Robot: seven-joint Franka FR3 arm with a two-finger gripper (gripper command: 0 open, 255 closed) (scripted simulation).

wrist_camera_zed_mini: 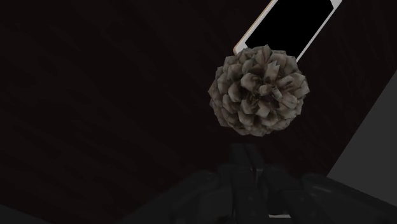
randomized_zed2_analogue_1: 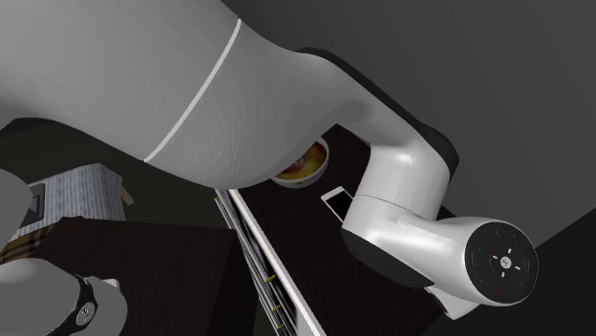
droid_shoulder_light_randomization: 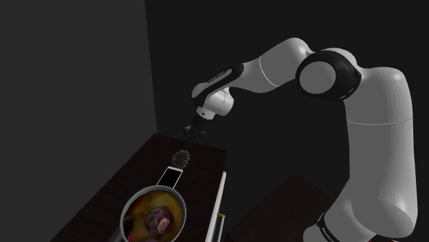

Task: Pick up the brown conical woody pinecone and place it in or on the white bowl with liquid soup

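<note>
- The pinecone (droid_shoulder_light_randomization: 181,157) sits upright on the dark table (droid_shoulder_light_randomization: 206,166), near its far end. It is not lifted and nothing grips it.
- In the shoulder view the gripper (droid_shoulder_light_randomization: 193,132) hangs in the air at about 1 o'clock from the pinecone, near it but clearly apart.
- The wrist view looks straight down on the pinecone's scales, so the hand seems roughly lined up over it.
- I cannot tell from these dim pictures whether the gripper is spread or pressed together. It is plainly pinching nothing.
- A phone (droid_shoulder_light_randomization: 170,177) lies flat at about 7 o'clock from the pinecone in the shoulder view, just beside it. Whether the 2 touch cannot be told.
- The bowl (droid_shoulder_light_randomization: 154,216) stands at about 7 o'clock from the phone, nearer the stand. It holds orange-yellow soup with a reddish lump in the middle.
- Pinecone, phone and bowl make 1 rough line down the table, with the phone between the other 2.
- My reading is that 0 of the 2 main steps are done, since the pinecone is neither grasped nor placed.
- What is left is to descend, close on the pinecone, lift it, carry it over the phone and release it in the bowl.
- The phone so close by leaves little room on that side for the grasp.
</note>
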